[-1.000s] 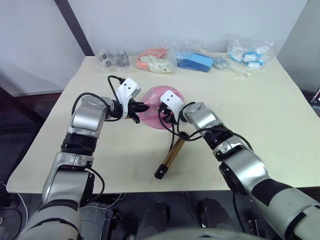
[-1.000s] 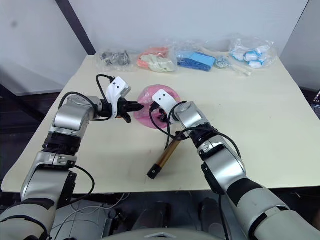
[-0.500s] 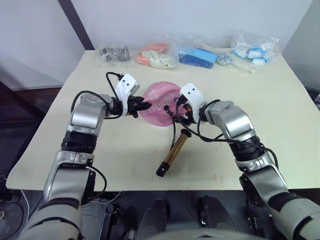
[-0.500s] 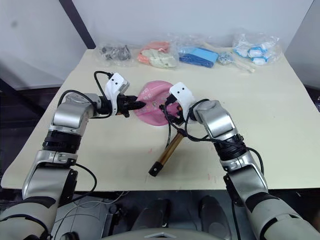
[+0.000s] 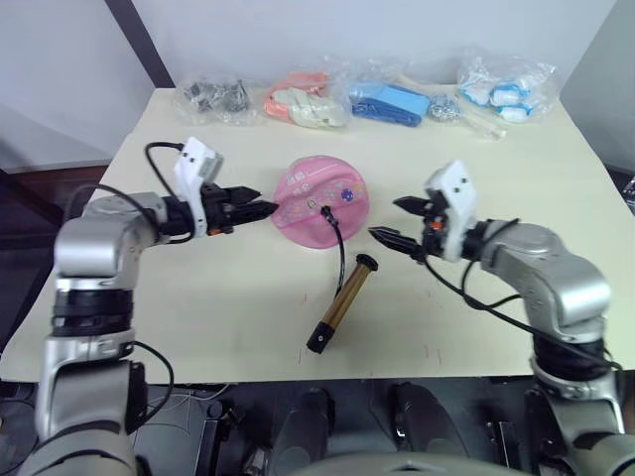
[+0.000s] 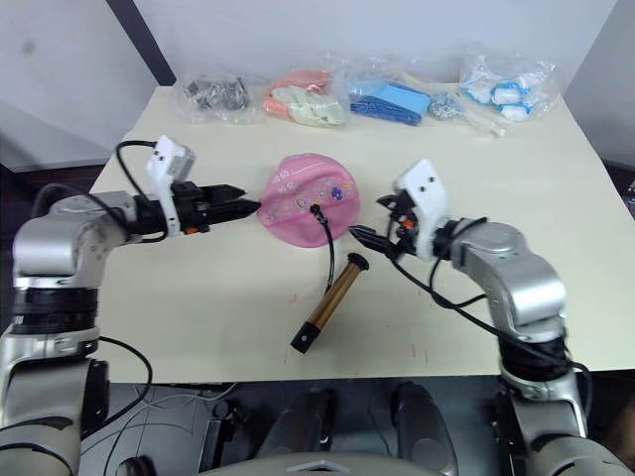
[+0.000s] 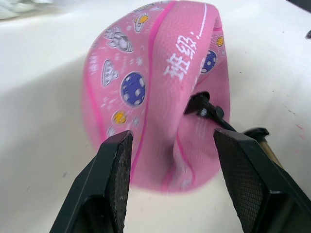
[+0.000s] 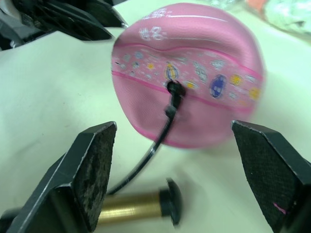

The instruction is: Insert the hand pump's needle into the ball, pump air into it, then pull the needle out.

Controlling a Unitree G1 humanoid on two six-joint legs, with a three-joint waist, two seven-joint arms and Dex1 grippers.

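The pink ball (image 5: 319, 198), a sagging dome with small printed pictures, lies mid-table. The needle's black fitting (image 8: 173, 90) sits against its front face, and the pin itself is hidden. A thin black hose (image 5: 340, 248) runs from there to the hand pump (image 5: 342, 300), which lies flat on the table with its gold barrel pointing toward me. My left gripper (image 5: 260, 204) hovers just left of the ball, open and empty, touching nothing. My right gripper (image 5: 386, 219) is wide open to the right of the ball, apart from both ball and pump.
Several clear bags line the table's far edge: grey parts (image 5: 211, 96), orange and white items (image 5: 301, 104), blue items (image 5: 393, 102) and white-blue items (image 5: 501, 85). The cream table (image 5: 516, 178) drops off near me just beyond the pump's lower end.
Both grippers have opened and drawn back from the ball, the left one leftward and the right one rightward. Ball, hose and pump stay on the table. The camera has shifted slightly.
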